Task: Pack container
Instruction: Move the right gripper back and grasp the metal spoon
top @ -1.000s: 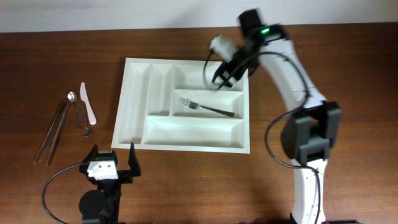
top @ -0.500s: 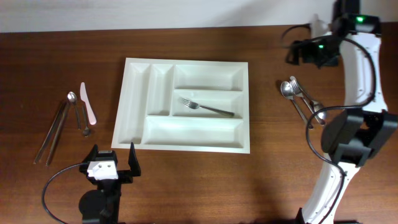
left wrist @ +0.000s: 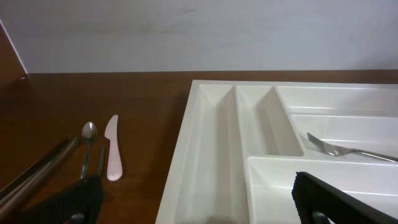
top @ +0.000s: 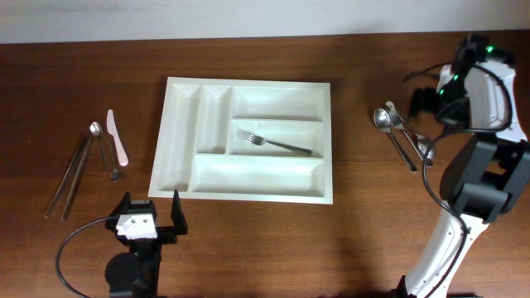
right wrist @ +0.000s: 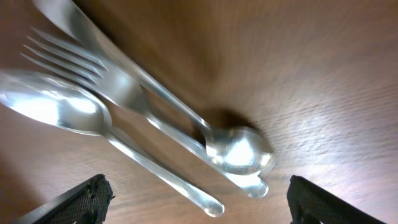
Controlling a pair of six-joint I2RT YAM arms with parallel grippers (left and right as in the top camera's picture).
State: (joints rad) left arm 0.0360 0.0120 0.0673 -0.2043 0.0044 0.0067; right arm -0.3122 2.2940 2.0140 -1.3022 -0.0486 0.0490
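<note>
container flat on table, lone fork in its middle long compartment | right wrist view best resolves tines in cutlery pile right of container | left gripper wide apart, empty, below container | right gripper spread, empty, over pile

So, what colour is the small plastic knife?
The small plastic knife is pale pink, clearest in the left wrist view.

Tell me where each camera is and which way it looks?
Overhead: above the table, looking down at the container; left arm and right arm show.
Left wrist: low, looking across at the container; left gripper shows.
Right wrist: looking down at loose cutlery; right gripper shows.
Shared: overhead and left wrist both see the fork.
</note>
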